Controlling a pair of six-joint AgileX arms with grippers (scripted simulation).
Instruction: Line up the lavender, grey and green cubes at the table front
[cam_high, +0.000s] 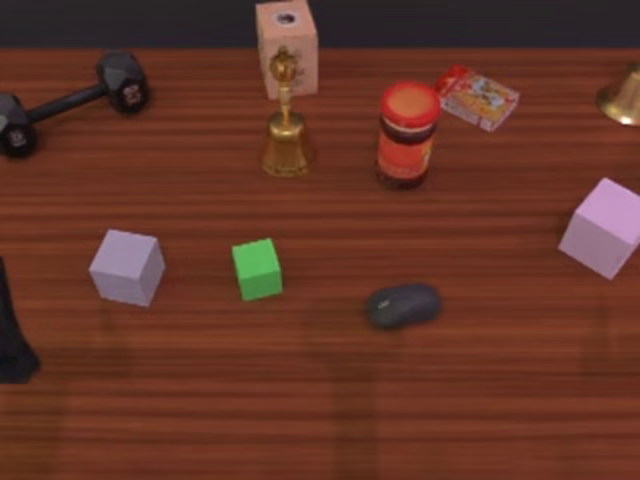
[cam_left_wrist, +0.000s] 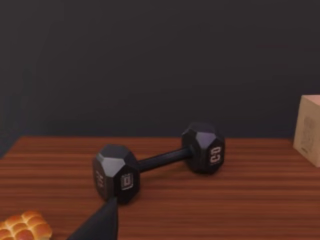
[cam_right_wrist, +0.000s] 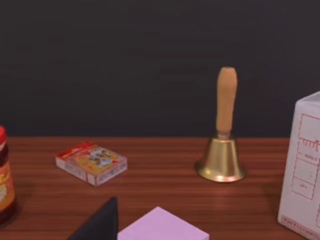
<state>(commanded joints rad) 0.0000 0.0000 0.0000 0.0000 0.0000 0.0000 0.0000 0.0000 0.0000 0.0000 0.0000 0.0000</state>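
Front centre: dark computer mouse (cam_high: 403, 305) on the table (cam_high: 320, 420). Green cube (cam_high: 257, 268) just left of it; grey cube (cam_high: 127, 267) farther left, apart. Lavender cube (cam_high: 602, 227) at right edge, just right of the right gripper's finger in the right wrist view. Left gripper (cam_high: 12, 340) at left edge, well apart from the grey cube. Finger spread: cannot tell for either.
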